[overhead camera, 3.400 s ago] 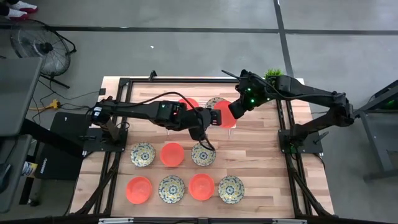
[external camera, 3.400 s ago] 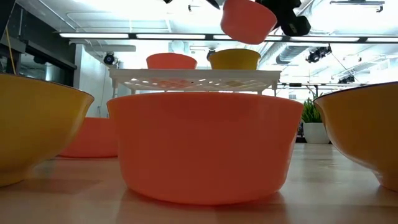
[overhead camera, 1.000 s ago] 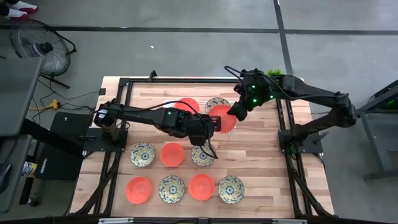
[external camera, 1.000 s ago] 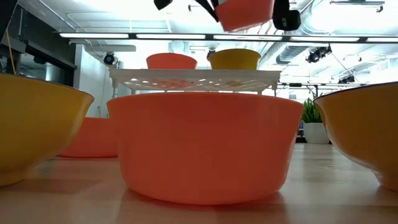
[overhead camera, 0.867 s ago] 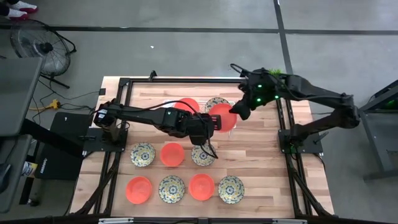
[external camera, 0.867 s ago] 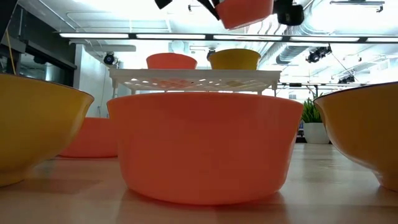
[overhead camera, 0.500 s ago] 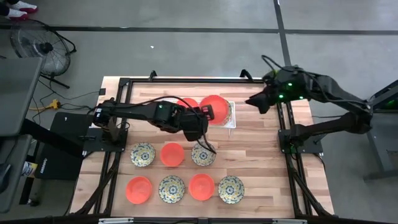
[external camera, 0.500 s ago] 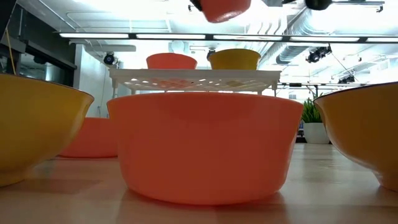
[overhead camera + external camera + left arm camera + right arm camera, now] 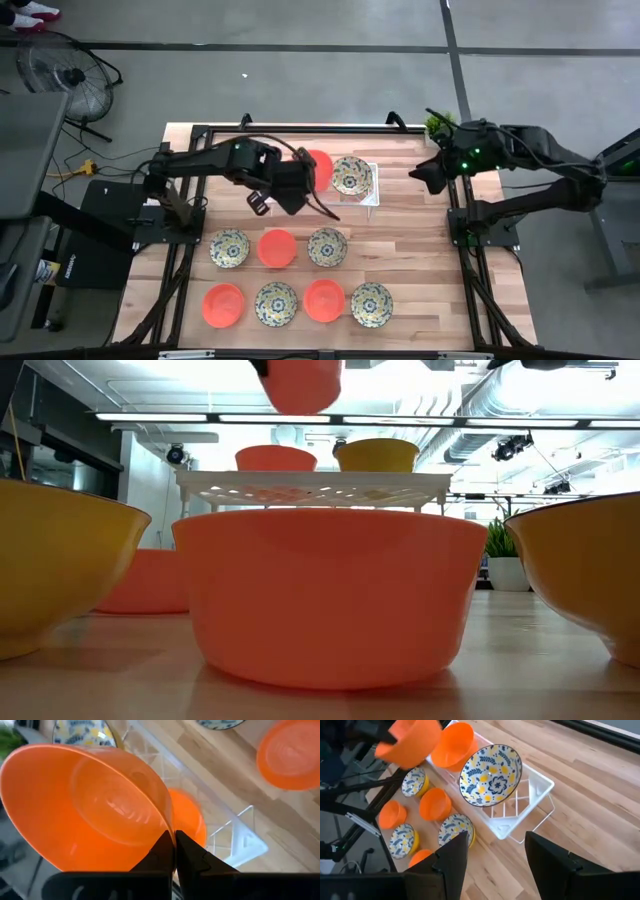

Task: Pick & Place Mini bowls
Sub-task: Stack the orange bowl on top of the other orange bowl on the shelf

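Observation:
My left gripper [image 9: 297, 186] hangs above the white tray's [image 9: 373, 196] left end, shut on an orange mini bowl [image 9: 90, 805]. In the low view that bowl [image 9: 300, 382] shows high up. Inside the tray rest another orange bowl [image 9: 454, 744] and a floral bowl [image 9: 490, 770], each on its base. Several orange and floral bowls stand in two rows nearer the front, among them a floral bowl [image 9: 327, 246] and an orange bowl [image 9: 324, 300]. By the table's right edge my right gripper [image 9: 500, 860] stands open and empty. My left gripper pinches the orange bowl's rim [image 9: 171, 834] between its two fingers, one finger [image 9: 161, 851] inside the bowl and the other outside. The bowl is lifted clear above the tray and tipped onto its side.
A black frame rail [image 9: 458, 215] runs along each side of the wooden table. A small green plant [image 9: 438, 120] stands at the far right corner. Bare wood lies between the tray and the rows of bowls.
My right gripper has drawn away from the orange bowl, back toward the table's right edge. My left gripper has carried that bowl toward the table's left, rolling its wrist, so the bowl is now tipped on its side.

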Tool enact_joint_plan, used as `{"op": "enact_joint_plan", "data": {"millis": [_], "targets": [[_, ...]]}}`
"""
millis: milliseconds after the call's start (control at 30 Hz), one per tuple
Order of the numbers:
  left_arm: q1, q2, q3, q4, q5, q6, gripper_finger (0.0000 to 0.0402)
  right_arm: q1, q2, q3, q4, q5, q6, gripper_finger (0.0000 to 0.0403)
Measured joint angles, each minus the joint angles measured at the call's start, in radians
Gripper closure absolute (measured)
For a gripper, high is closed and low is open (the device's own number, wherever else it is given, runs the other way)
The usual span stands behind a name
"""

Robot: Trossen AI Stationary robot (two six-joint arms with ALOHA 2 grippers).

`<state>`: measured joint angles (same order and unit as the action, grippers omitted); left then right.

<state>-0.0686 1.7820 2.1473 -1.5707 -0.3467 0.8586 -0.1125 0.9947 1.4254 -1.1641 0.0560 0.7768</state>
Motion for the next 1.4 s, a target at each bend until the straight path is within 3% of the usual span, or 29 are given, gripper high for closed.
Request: {"op": "enact_joint_plan", "data": {"millis": [133, 400, 667, 1400], "targets": [[0.047, -0.021, -0.004, 0.0, 0.049, -0.042, 0.0401, 0.068, 0.003, 0.0, -0.012, 0.032, 0.05, 0.0217], [0.121, -0.034, -0.009, 0.001, 0.026, -0.133, 0.0401, 0.253, 0.034, 0.0, -0.064, 0.159, 0.177, 0.0217], [0.162, -0.031, -0.148, -0.002, 0.079, -0.235, 0.0401, 0.373, 0.066, 0.0, -0.099, 0.253, 0.299, 0.0217], [0.126, -0.019, -0.164, 0.0, 0.107, -0.299, 0.0401, 0.441, 0.144, 0.0, -0.098, 0.324, 0.342, 0.0217]]}}
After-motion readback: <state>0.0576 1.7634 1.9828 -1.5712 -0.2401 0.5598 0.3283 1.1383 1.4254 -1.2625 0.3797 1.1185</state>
